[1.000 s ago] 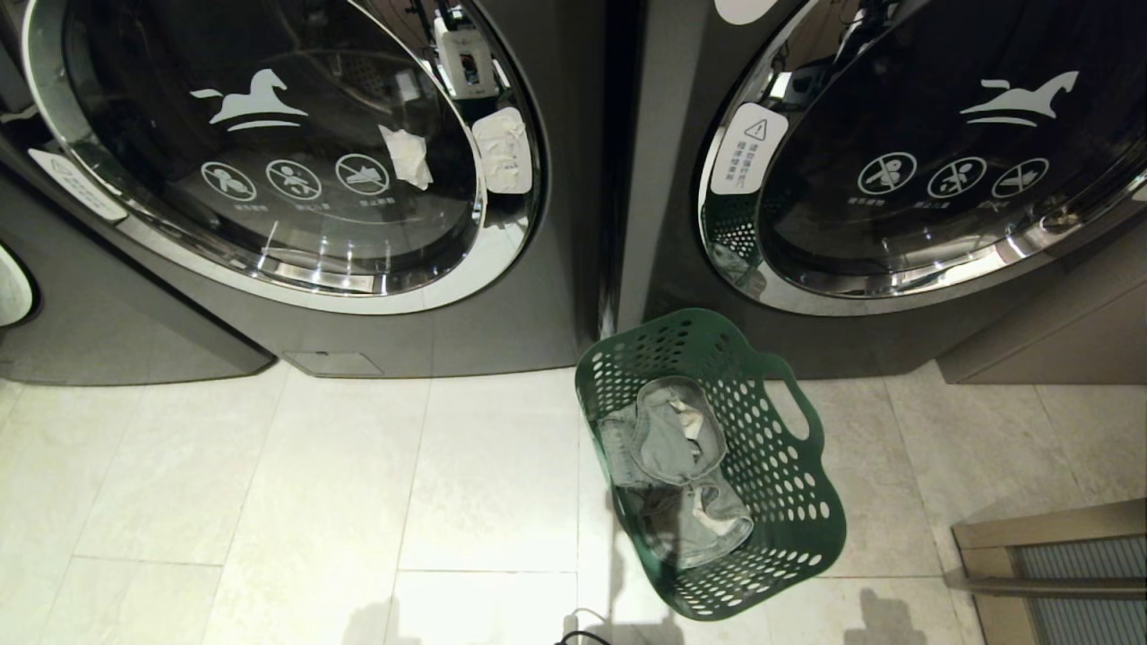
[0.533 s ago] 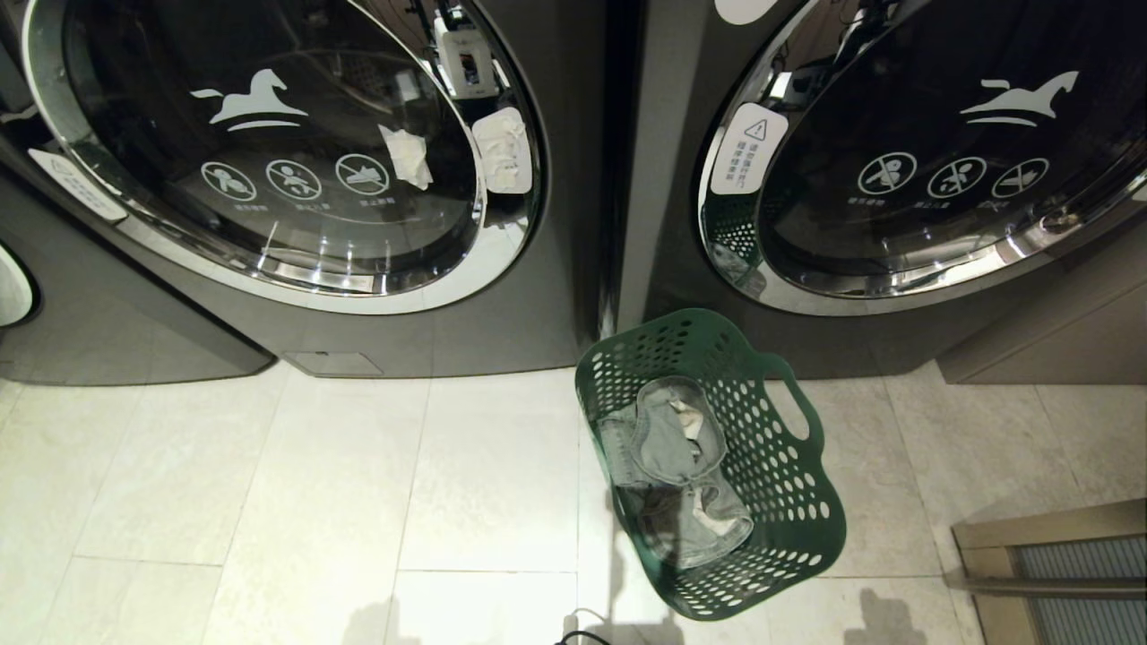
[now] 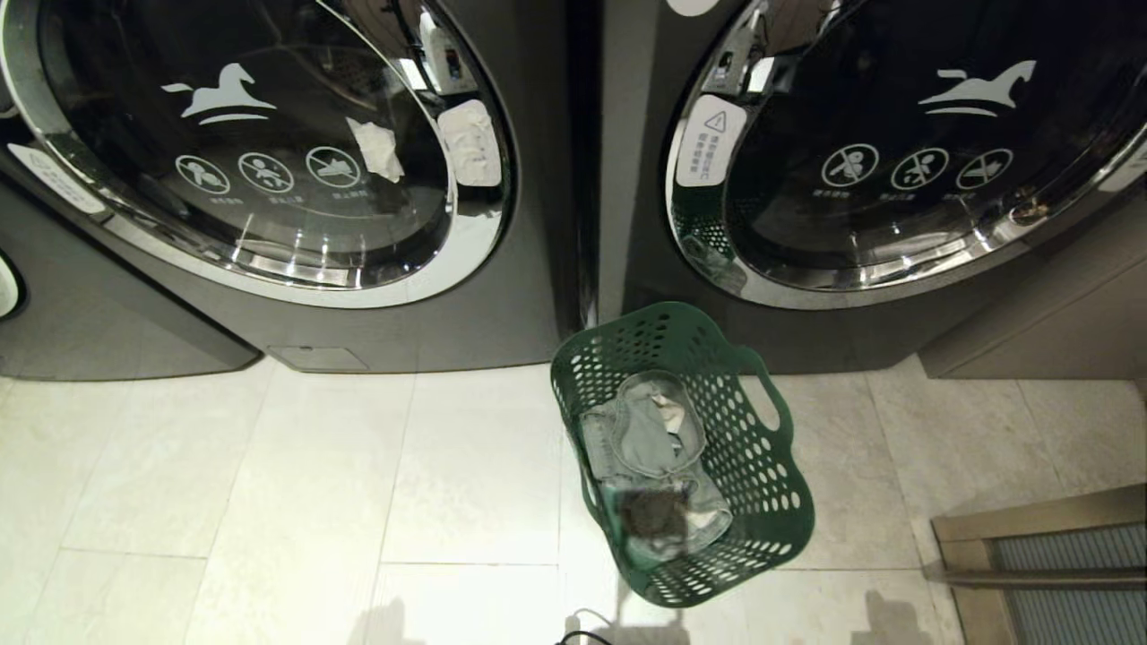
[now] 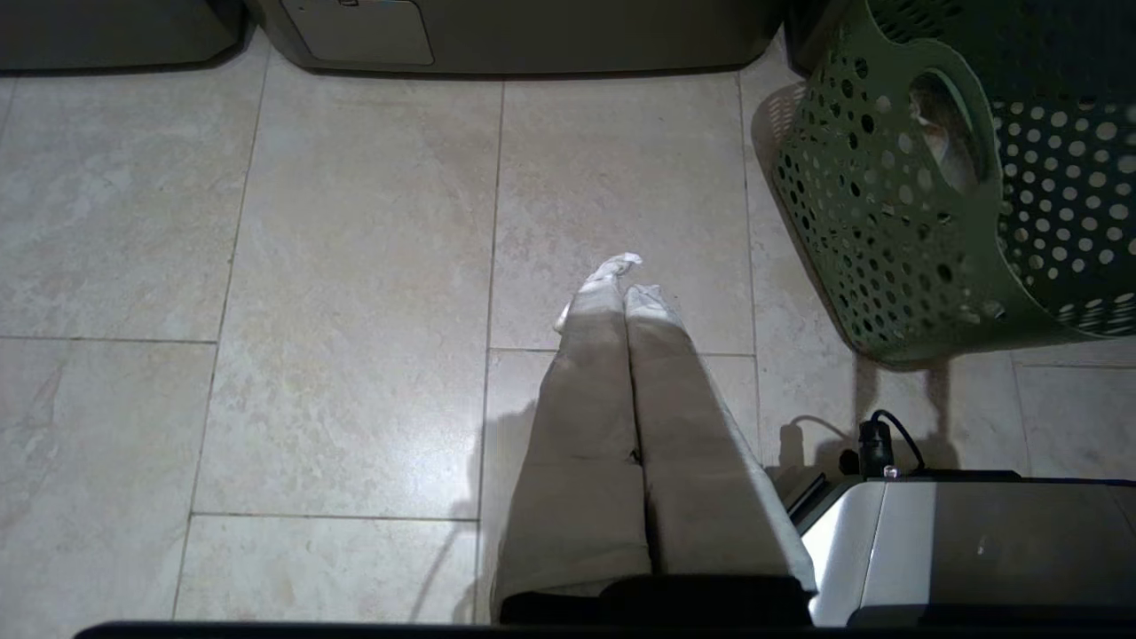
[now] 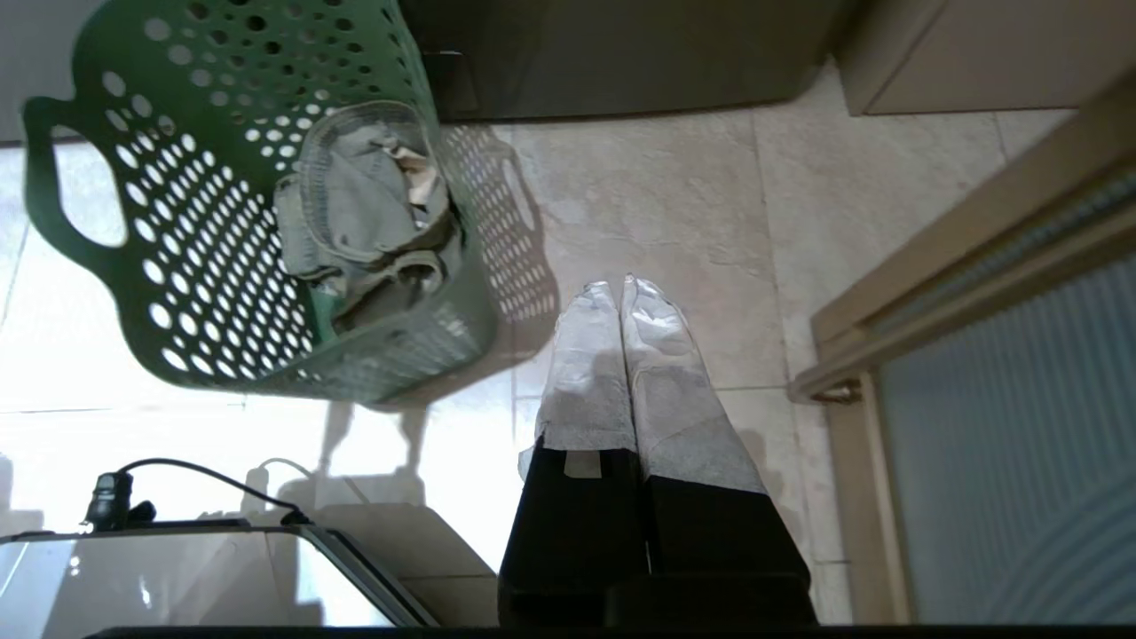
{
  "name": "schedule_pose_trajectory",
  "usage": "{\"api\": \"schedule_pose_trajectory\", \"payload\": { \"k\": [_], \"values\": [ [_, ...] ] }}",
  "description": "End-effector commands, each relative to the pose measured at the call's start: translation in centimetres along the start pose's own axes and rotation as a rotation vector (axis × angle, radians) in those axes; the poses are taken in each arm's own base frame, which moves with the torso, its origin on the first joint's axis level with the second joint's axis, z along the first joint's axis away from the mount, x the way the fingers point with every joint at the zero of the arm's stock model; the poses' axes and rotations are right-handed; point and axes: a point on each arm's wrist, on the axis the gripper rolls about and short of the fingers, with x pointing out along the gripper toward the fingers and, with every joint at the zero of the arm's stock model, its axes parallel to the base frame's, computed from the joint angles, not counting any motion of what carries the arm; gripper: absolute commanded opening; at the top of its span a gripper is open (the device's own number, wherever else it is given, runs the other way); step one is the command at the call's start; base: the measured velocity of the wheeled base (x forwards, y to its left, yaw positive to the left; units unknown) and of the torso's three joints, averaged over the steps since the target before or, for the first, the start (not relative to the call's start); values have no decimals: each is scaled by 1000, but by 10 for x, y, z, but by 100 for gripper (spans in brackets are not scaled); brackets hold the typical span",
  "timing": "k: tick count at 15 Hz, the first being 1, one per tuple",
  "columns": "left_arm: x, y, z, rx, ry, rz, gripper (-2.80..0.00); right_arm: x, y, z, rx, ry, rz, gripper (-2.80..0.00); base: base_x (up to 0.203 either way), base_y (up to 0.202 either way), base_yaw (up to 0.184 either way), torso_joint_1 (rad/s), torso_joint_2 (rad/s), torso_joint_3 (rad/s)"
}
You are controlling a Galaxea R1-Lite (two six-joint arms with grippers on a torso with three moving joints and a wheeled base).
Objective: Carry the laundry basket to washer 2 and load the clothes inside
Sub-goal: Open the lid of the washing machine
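Step in hand: the very start, by my reading; the laundry basket (image 3: 778, 524) sits on the floor (image 3: 269, 484) and nothing has hold of it yet.
Basket: green, perforated, standing on the tiles just in front of the gap between the two front-loaders, its far rim close to the right-hand washer (image 3: 896, 179); cut-out handles at both ends.
Clothes (image 3: 650, 448): a grey-blue bundle, jeans by the look of it, lying in the basket's bottom.
Washers: left-hand washer (image 3: 260, 152) and the right one both show round glass doors that look closed; which is number 2 I cannot tell from here.
Left tool (image 4: 624, 288): fingers pressed together, empty, hanging over bare tile with the basket off to its side.
Right tool (image 5: 626, 293): fingers pressed together too, holding nothing, over the floor just beside the basket.
Head view: neither arm shows in it.
Next move calls for: both tools to spread and reach for the handle cut-outs at either end, I'd say, then a level lift so the bundle stays put.
Watch for: the washer door looks shut, so it needs opening before any loading.
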Motion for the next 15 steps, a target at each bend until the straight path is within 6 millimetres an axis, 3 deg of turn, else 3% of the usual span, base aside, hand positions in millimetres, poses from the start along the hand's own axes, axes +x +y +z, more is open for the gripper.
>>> {"api": "schedule_pose_trajectory", "payload": {
  "k": [1, 15],
  "values": [
    [0, 0, 0, 0, 1, 0, -280, 0, 0, 0, 0, 1, -1, -280, -95, -177, -2, -6, -1, 6],
    [0, 0, 0, 3, 3, 0, -280, 0, 0, 0, 0, 1, 0, -280, -1, -6, -1, -1, 0, 1]
  ]
}}
